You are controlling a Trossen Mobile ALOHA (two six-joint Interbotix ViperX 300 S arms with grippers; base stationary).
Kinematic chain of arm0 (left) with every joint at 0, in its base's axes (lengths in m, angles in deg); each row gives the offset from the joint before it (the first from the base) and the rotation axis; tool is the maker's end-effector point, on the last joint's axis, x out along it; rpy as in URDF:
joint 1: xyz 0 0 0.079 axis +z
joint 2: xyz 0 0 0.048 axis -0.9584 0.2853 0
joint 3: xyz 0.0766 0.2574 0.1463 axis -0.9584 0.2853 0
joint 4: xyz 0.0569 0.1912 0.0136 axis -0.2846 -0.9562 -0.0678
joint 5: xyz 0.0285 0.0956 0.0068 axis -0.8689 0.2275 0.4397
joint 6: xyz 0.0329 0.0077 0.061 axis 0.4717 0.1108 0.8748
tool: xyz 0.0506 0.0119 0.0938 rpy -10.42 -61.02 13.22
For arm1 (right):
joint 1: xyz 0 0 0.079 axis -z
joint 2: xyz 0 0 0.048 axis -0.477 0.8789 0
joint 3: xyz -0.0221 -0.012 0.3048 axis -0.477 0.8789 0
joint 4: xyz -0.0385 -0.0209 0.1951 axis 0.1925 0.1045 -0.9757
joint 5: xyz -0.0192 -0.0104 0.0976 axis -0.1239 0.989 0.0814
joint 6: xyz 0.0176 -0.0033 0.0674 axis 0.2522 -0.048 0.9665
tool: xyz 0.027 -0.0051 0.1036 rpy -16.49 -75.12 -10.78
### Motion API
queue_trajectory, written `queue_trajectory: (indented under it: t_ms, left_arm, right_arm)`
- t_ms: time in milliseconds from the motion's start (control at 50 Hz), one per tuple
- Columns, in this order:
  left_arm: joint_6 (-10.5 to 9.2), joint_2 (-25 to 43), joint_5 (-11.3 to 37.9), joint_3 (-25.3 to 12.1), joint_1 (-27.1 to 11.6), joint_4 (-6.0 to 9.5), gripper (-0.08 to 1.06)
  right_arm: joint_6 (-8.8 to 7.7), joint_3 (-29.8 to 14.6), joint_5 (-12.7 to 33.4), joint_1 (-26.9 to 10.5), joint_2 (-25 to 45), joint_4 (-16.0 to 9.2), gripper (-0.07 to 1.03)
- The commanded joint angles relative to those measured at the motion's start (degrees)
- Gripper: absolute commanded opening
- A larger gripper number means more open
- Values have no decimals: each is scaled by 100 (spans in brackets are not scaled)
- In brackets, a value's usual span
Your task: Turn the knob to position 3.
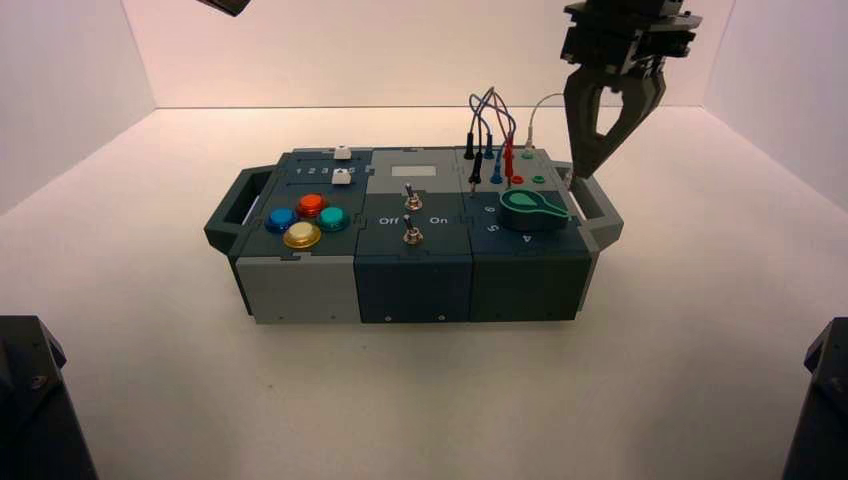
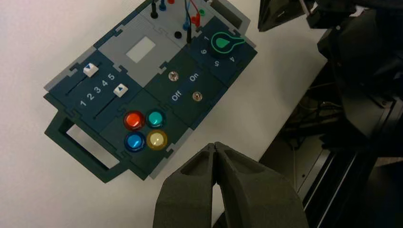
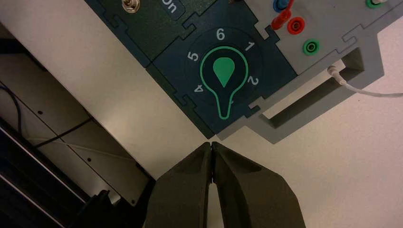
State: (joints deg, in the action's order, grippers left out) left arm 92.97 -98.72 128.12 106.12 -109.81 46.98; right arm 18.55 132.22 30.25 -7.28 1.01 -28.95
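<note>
Pale walls stand around a broad white bench, and on it sits the control box, dark teal and grey, with a handle at each end. Above the box's right end is the right claw, its tips beside the right handle and near the dial; the fingers are pressed together with nothing between them, and they look clear of the knob in the right wrist view. The left claw is idle, raised off the box's left side, closed and empty too. Next in size comes the green teardrop pointer knob on its black base, on the front right panel of the box. Its narrow end lies between the 4 and the 2, over the spot where position 3 belongs; only a sliver of that white numeral shows at the pointer's edge, so I can't be certain the alignment is exact. I judge the turning to be essentially done, with the step in hand that of leaving the knob. What follows calls for lifting the right claw away without brushing the pointer, or a slight nudge if the aim proves off.
</note>
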Motion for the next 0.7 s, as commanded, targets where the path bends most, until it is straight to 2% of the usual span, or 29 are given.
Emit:
queue_trajectory:
  t_ms: [20, 280, 480, 700]
  left_arm:
    - [9, 0, 35, -62, -18, -35, -3]
    - [0, 62, -9, -26, -18, -35, -3]
    - [-185, 53, -483, -62, -26, -9, -3]
    - [-193, 149, -598, -79, -18, -26, -3]
  right_arm:
    - [9, 0, -9, 123, -211, 0, -2]
    - [9, 105, -44, 457, -642, -18, -2]
    - [88, -53, -35, 501, -914, -79, -2]
    - [149, -114, 0, 580, -1002, -62, -2]
